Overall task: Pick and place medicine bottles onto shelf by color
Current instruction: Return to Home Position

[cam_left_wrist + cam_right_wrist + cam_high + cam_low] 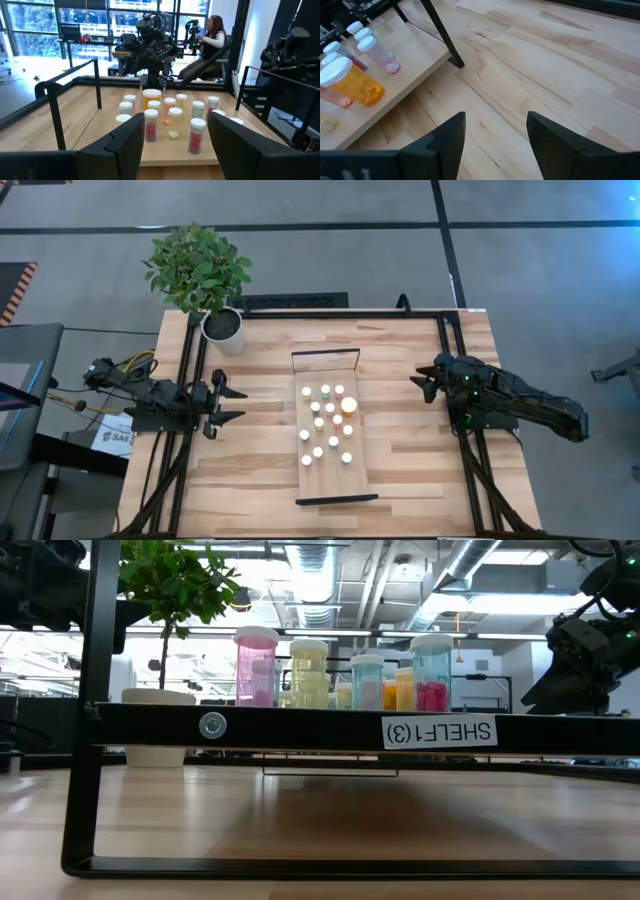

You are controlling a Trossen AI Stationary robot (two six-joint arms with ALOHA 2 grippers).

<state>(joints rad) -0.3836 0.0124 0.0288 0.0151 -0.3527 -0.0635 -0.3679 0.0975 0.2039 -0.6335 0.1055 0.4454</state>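
Several small white-capped medicine bottles [325, 420] stand upright on the light-wood shelf [355, 475] at the table's middle; a larger orange one [348, 406] stands among them. They also show in the low view [340, 670] and the left wrist view [170, 117]. My left gripper [236, 405] is open and empty, left of the shelf, its fingers pointing toward the bottles. My right gripper [422, 383] is open and empty, right of the shelf; its wrist view shows the orange bottle [352, 82] and the shelf's corner [435, 55].
A potted plant in a white pot [222, 325] stands at the table's far left corner. Black frame rails [190, 380] run along the table's left, far and right sides. A person [212, 35] sits beyond the table. Bare wood lies between each gripper and the shelf.
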